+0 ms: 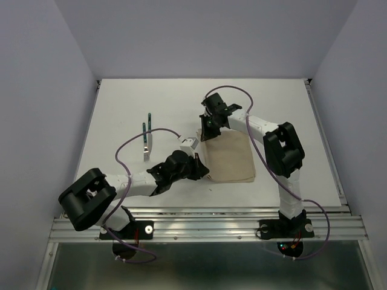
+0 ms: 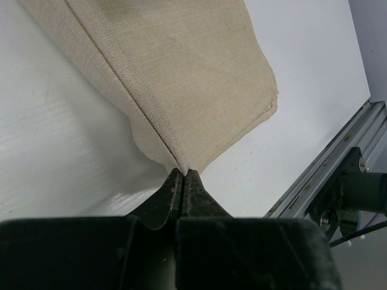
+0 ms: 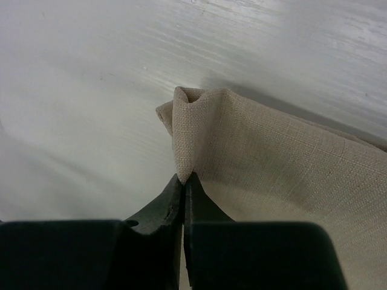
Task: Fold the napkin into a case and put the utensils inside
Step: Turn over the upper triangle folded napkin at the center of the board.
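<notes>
The beige napkin (image 1: 230, 158) lies folded in layers on the white table, right of centre. My left gripper (image 1: 202, 171) is shut on its near left corner, and in the left wrist view the hemmed edge (image 2: 145, 99) runs straight into the closed fingertips (image 2: 183, 173). My right gripper (image 1: 207, 130) is shut on the far left corner, where the cloth (image 3: 272, 169) bunches into a small raised fold (image 3: 188, 130) above the fingertips (image 3: 184, 179). Two utensils (image 1: 147, 140), one a fork with a dark green handle, lie on the table to the left of the napkin.
The table's metal front rail (image 1: 205, 226) runs along the near edge, seen also in the left wrist view as a rail (image 2: 329, 166). Purple cables (image 1: 130, 148) loop over the table from both arms.
</notes>
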`<state>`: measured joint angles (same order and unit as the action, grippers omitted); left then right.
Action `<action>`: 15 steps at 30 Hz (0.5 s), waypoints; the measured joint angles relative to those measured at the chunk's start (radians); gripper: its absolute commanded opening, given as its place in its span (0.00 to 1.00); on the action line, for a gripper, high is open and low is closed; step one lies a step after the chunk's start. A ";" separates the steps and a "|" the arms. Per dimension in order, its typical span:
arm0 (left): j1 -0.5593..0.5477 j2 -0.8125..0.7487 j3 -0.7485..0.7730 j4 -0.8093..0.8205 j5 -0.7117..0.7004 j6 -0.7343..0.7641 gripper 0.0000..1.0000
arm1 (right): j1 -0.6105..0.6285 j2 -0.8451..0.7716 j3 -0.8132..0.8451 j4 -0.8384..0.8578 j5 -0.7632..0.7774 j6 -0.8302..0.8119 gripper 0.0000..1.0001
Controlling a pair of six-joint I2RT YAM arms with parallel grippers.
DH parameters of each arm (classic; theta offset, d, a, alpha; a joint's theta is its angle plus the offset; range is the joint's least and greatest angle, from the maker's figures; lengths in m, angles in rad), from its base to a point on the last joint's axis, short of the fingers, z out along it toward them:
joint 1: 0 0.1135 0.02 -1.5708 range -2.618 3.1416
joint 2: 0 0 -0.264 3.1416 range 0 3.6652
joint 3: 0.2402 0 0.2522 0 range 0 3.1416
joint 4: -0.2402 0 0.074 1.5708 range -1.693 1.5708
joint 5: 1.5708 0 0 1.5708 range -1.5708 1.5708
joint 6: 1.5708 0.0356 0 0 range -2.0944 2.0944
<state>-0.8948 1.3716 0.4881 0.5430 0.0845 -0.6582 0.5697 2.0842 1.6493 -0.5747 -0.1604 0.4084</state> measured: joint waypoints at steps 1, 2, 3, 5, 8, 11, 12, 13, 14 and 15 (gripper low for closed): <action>0.000 0.005 -0.002 0.004 -0.001 0.003 0.00 | 0.005 0.009 0.005 0.000 0.003 0.000 0.01; 0.000 0.008 -0.003 0.006 0.000 0.004 0.00 | 0.010 0.018 0.009 0.000 0.006 0.000 0.01; 0.000 0.012 -0.004 0.007 0.000 0.006 0.00 | 0.015 0.026 0.011 0.002 0.008 0.000 0.01; 0.000 0.023 -0.011 0.007 0.000 0.007 0.00 | 0.026 0.040 0.016 0.004 0.016 0.000 0.01; 0.000 0.024 -0.022 0.007 -0.005 0.006 0.13 | 0.041 0.064 0.029 0.003 0.023 0.005 0.31; -0.002 0.024 -0.024 0.003 0.011 0.009 0.49 | 0.060 0.086 0.047 0.027 0.034 0.007 0.47; -0.007 0.024 -0.024 0.000 0.019 -0.005 0.57 | 0.064 0.092 0.053 0.038 0.037 0.006 0.48; -0.012 0.024 -0.024 -0.008 0.028 -0.001 0.61 | 0.068 0.095 0.061 0.049 0.038 0.006 0.48; -0.016 0.024 -0.024 -0.015 0.036 -0.006 0.61 | 0.073 0.096 0.065 0.061 0.040 0.006 0.49; -0.018 0.020 -0.024 -0.028 0.040 -0.009 0.62 | 0.074 0.095 0.070 0.069 0.044 0.006 0.49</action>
<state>-0.9127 1.3918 0.4644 0.5148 0.1242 -0.6674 0.6434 2.1796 1.7195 -0.5053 -0.1162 0.4145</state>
